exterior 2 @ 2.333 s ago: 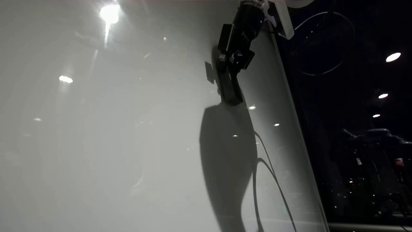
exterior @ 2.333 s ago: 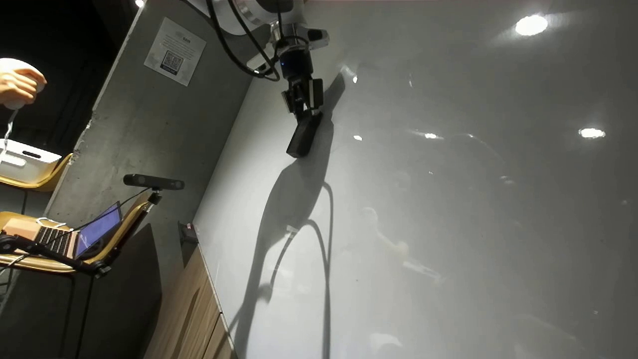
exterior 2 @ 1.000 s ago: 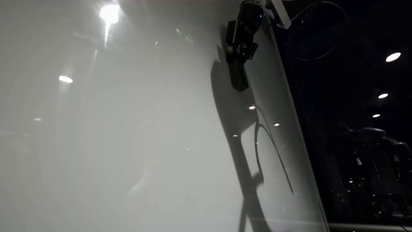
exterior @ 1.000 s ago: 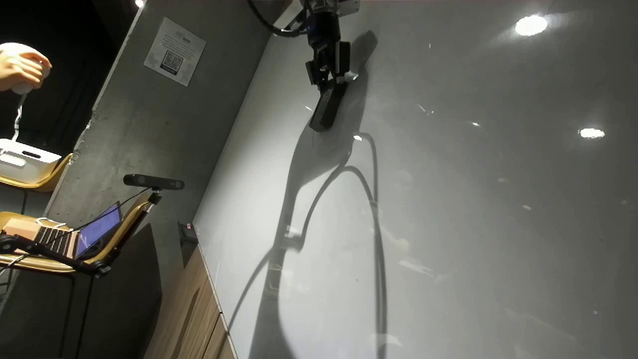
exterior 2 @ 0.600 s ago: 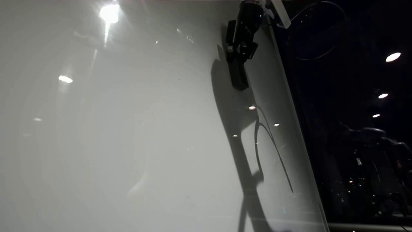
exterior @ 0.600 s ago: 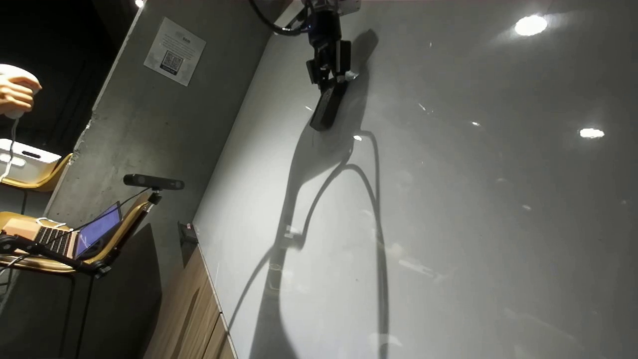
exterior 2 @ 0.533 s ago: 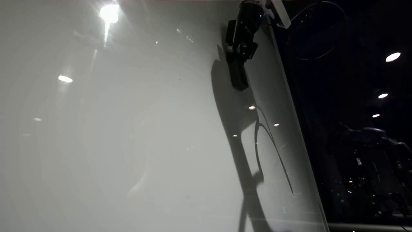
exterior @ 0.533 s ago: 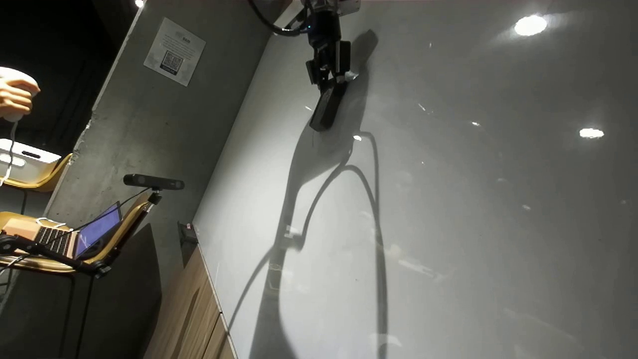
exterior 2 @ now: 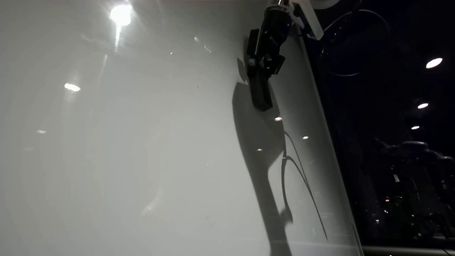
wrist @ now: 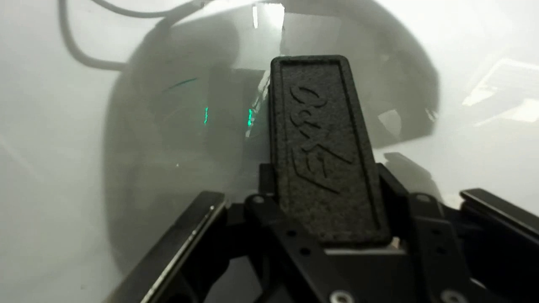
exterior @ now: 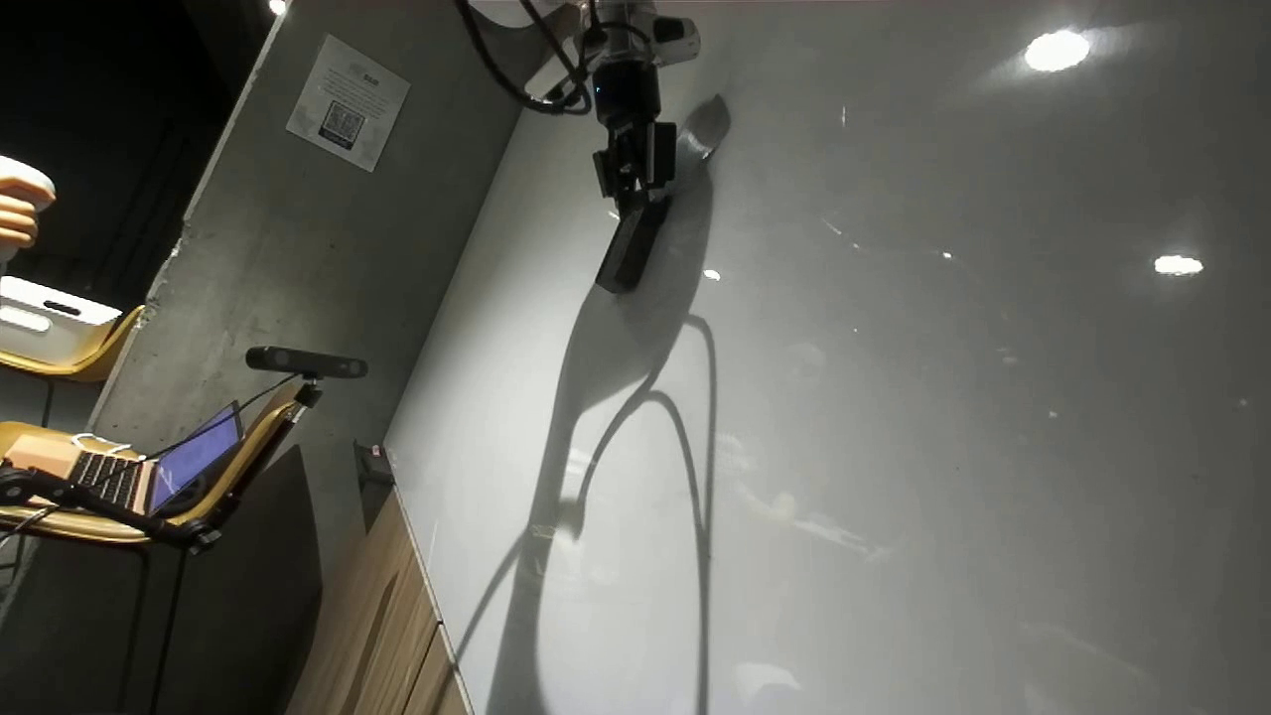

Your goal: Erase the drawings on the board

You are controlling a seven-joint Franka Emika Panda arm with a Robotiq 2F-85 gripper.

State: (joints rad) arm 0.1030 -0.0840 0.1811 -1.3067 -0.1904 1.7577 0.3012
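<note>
- The black two-fingered gripper (wrist: 326, 187) is clamped on a dark grey, rectangular, felt-like eraser (wrist: 313, 143), a finger against each long side; taking up the tool counts as done.
- Left of the eraser in the wrist view and apart from it, the drawings (wrist: 185, 82) show as one short, thin, curved teal marker stroke inside the robot's grey shadow (wrist: 139, 176), so I judge the wiping unfinished.
- Anything beneath the eraser is hidden; whether it touches the large, glossy white whiteboard (wrist: 50, 126) I cannot tell.
- Two bright green glints (wrist: 250, 117) near the stroke look like reflections, nothing to wipe.
- In both exterior views I cannot make out the stroke, but they show the eraser's tilt, free end lowest in the picture.
- Farther off, only an exterior view takes in the grey concrete wall (exterior: 328, 268) with its white paper sign (exterior: 353, 99).
</note>
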